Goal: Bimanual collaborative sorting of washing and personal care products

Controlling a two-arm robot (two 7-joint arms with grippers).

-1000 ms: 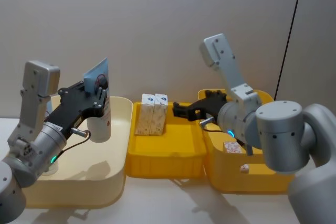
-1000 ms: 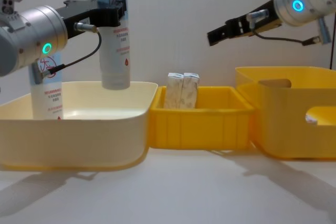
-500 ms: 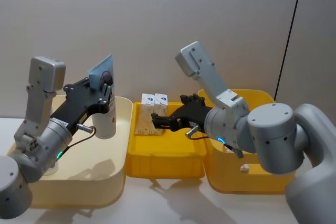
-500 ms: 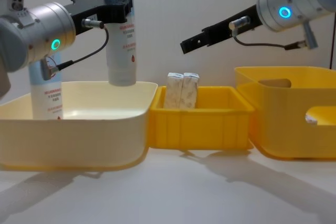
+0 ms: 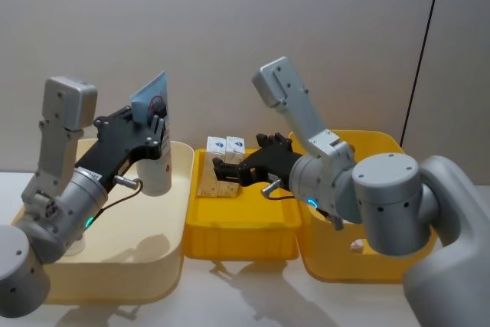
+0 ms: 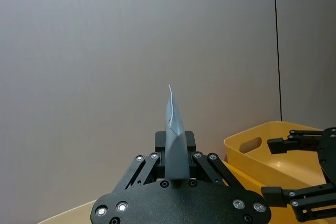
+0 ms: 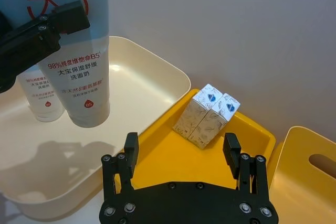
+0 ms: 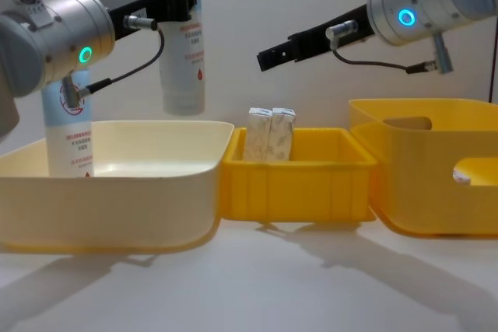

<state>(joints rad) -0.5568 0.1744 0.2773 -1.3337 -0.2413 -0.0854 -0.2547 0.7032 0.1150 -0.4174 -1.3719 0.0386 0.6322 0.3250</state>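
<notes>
My left gripper point(image 8: 176, 2) is shut on a pale-blue squeeze tube point(image 8: 181, 60) with a red circle logo. It holds the tube upright above the right part of the cream tub point(image 8: 117, 184). A second tube point(image 8: 68, 136) stands inside that tub at its left. Two speckled cartons point(image 8: 271, 135) stand side by side at the back of the small yellow bin point(image 8: 296, 184). My right gripper point(image 8: 268, 57) hangs open over that bin, above the cartons point(image 7: 207, 115), with nothing between its fingers. The right wrist view shows the held tube point(image 7: 79, 66) close by.
A larger yellow tub point(image 8: 436, 169) with handle cutouts stands right of the small bin, touching it. The three containers sit in a row on a white table point(image 8: 257, 285), with a plain wall behind. The table in front of them is bare.
My right gripper swung left, from over the right part of the small bin to above its cartons. The left gripper raised its tube a little and shifted it rightward.
</notes>
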